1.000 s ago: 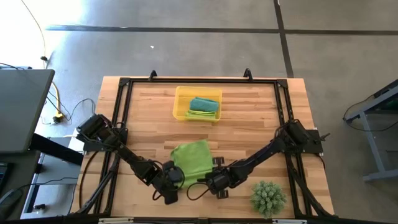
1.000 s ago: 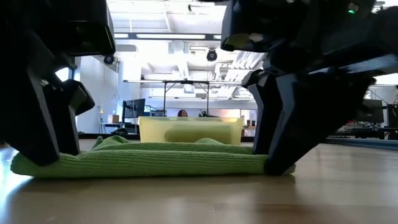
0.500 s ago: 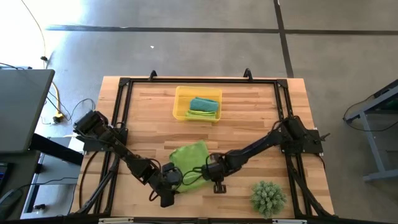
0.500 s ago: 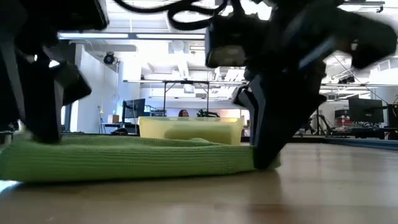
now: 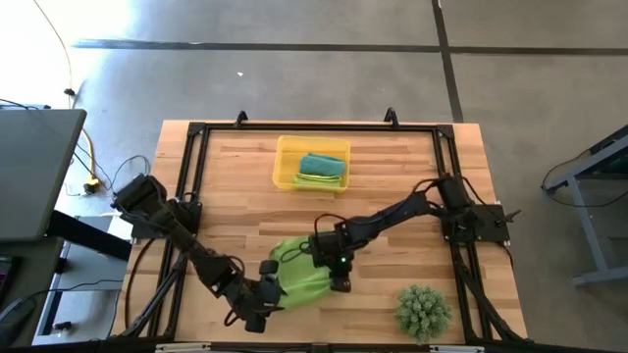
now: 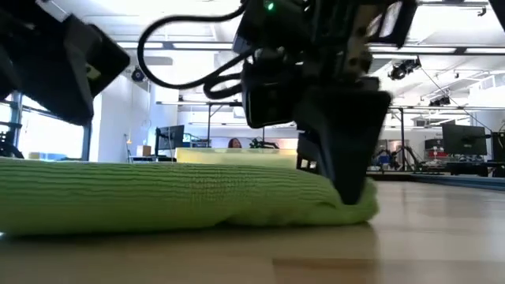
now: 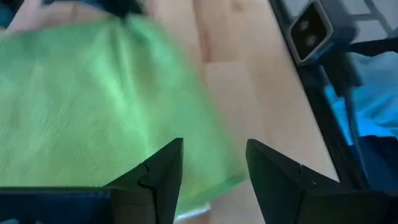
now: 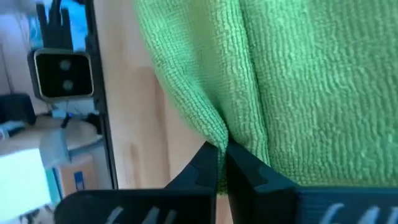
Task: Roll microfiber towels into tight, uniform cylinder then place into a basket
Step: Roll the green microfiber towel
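Two views differ: your right gripper (image 8: 221,163) pinches the green towel (image 8: 273,81) shut; overhead, the left gripper (image 5: 263,299) sits open beside it.

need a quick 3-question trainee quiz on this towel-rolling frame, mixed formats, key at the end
1. True or false: the right gripper is shut on a pinched fold of the lime-green towel on the table.
2. Multiple choice: what lies in the yellow basket?
A. the spiky green plant
B. a teal towel and a lime-green towel
C. nothing
3. Fill in: the left gripper stands ____, with nothing between its fingers.

Key
1. True. The right wrist view shows the fingers closed with a ridge of cloth between them.
2. B. The teal towel and a second green towel lie inside; the plant sits on the table's near right corner.
3. open
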Motion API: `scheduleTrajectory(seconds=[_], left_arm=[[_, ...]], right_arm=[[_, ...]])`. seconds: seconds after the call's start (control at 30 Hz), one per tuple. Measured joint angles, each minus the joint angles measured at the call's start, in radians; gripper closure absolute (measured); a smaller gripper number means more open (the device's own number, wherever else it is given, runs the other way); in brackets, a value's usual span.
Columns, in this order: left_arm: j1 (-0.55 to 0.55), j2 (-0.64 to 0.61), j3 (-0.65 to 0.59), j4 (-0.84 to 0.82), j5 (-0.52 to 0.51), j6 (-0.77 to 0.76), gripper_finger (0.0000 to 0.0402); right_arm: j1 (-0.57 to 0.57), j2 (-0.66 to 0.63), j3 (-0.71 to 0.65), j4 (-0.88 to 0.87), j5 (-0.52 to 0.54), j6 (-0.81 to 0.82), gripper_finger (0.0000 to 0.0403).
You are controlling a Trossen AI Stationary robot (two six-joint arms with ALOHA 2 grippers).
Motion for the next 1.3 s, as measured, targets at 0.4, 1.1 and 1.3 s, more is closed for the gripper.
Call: scheduleTrajectory(seconds=[0.4,1.1,1.3], left_arm=[[-0.047,0.047,0.003,0.016,-0.085,0.032,0.0236],[0.023,0.135,0.006,-0.054,-0.091,-0.208,0.0247],[0.03,0.139,0.008,-0.097,-0.064,-0.286,0.0306]], right_arm=[[-0.028,-0.004,0.003,0.0,-0.015,0.012,0.0402],[-0.027,-0.006,0.006,-0.008,-0.015,0.004,0.0403],[-0.027,-0.008,0.006,-0.008,-0.015,0.001,0.0403]])
